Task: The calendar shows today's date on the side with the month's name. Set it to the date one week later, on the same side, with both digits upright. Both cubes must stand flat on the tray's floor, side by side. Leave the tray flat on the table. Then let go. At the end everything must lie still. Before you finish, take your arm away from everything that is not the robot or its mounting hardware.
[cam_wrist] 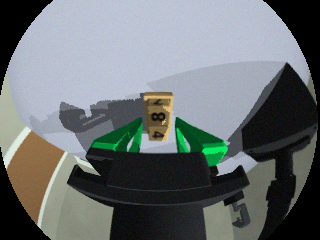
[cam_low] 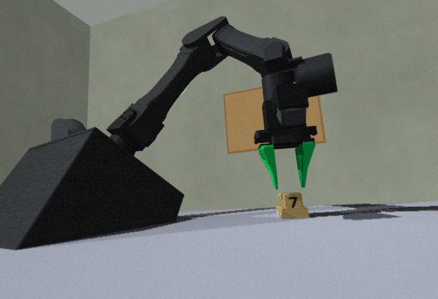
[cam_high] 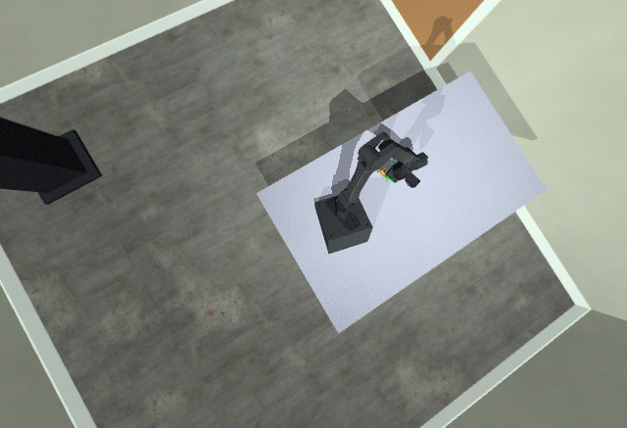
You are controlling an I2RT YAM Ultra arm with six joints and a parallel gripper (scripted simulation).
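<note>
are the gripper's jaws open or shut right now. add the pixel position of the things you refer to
Open: the green fingers (cam_low: 269,163) stand apart above the wooden calendar (cam_low: 293,213) (cam_wrist: 159,95), with nothing between them.
</note>
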